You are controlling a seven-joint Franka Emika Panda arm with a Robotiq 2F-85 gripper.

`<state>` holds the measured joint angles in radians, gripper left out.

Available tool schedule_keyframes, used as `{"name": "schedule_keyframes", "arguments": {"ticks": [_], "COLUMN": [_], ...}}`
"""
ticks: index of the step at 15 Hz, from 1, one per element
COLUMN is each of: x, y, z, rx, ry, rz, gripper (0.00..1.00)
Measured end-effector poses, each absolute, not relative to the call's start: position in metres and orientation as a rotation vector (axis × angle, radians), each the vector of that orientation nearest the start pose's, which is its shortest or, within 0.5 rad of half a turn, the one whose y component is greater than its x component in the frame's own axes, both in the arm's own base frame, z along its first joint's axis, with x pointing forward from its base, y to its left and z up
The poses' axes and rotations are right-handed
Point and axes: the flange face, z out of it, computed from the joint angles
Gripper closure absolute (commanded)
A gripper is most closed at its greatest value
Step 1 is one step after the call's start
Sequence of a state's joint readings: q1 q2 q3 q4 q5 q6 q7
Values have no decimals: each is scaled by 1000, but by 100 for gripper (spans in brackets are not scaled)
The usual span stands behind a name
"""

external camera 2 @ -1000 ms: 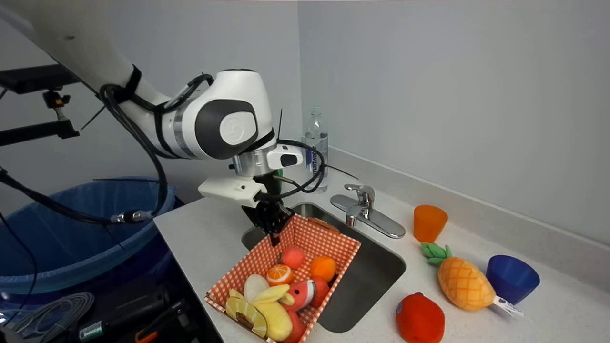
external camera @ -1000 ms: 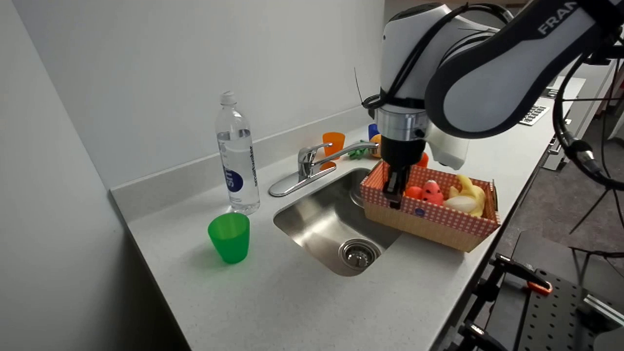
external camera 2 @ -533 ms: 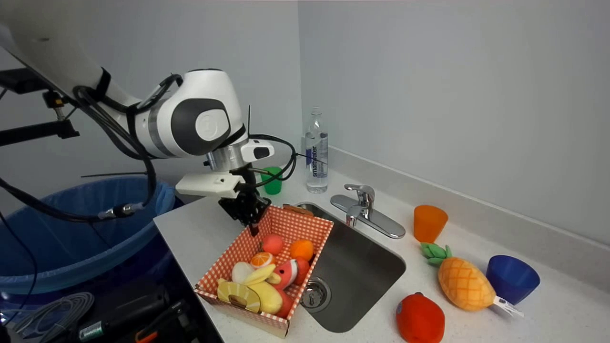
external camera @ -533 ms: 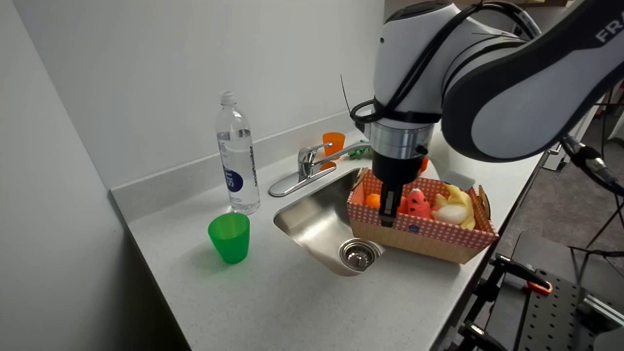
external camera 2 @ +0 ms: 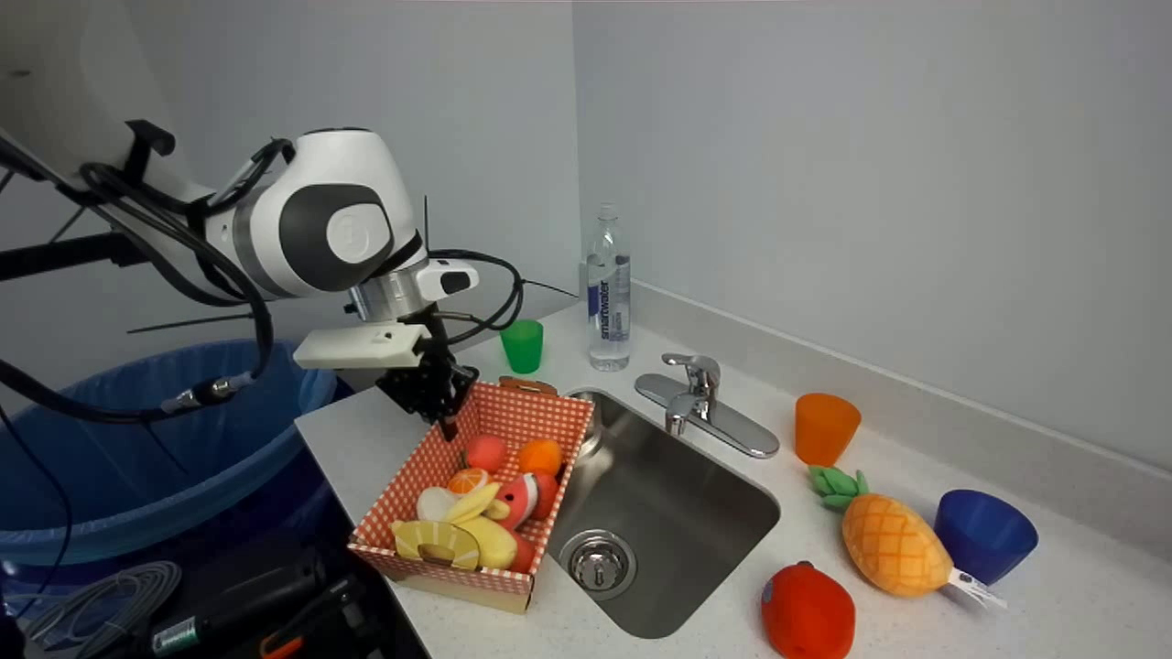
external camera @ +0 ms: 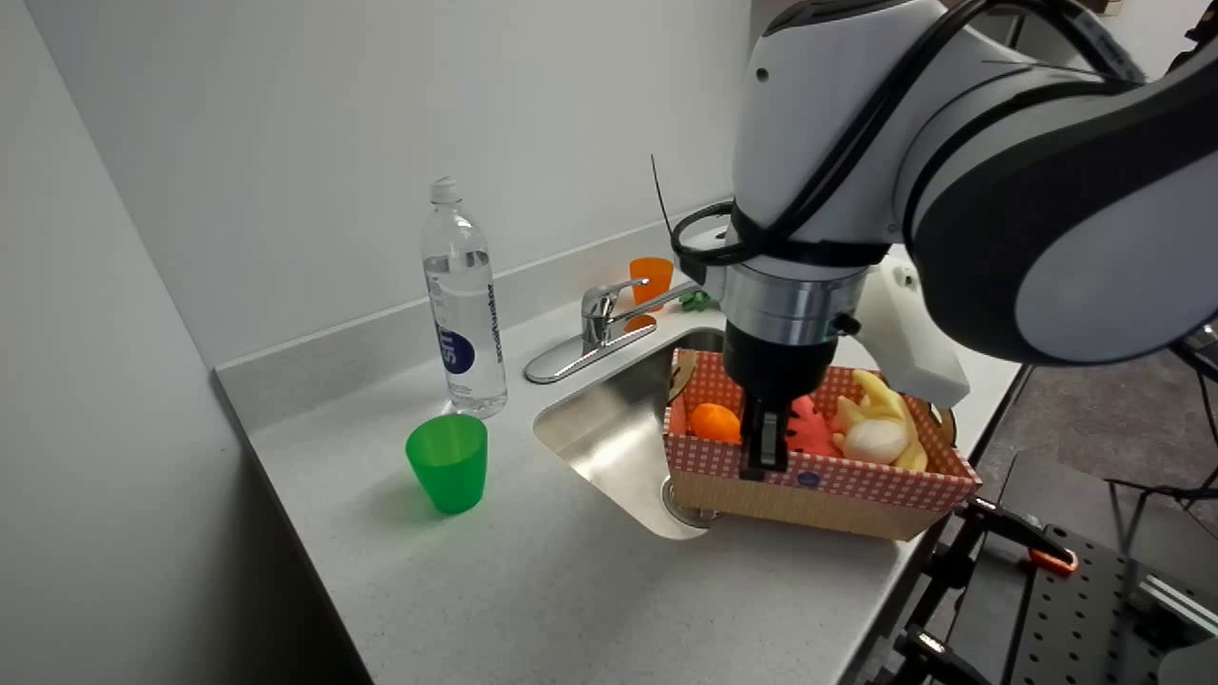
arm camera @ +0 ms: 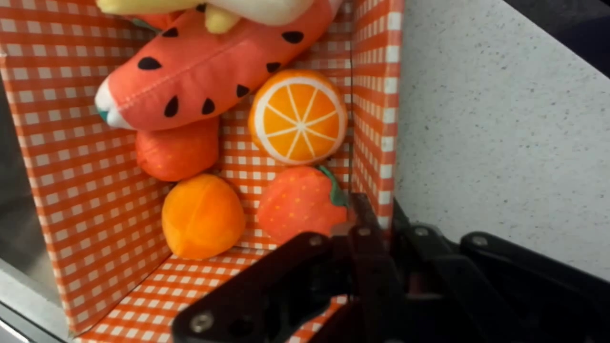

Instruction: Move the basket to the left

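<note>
Tool narrow, pinched onto one long wall of the basket toward one end, straddling the wall inside and out. Basket is partly over the sink, partly over the tabletop; whether its base touches, cannot tell. Contents in the wrist view: toy watermelon slice, orange half, strawberry, round orange fruit. In both exterior views, water bottle and green cup stand apart from the basket. Pineapple toy lies just beside the blue cup.
</note>
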<state>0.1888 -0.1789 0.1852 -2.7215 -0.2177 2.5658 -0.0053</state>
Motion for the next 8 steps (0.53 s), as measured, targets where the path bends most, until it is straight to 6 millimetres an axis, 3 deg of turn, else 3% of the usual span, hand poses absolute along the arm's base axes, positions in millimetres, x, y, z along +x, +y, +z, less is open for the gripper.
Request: {"name": "schedule_keyframes", "arguments": {"ticks": [8], "x": [349], "y": [187], "z": [303], "rx": [-3026], "ry": [-1095], "rz": [-145], "gripper": [98]}}
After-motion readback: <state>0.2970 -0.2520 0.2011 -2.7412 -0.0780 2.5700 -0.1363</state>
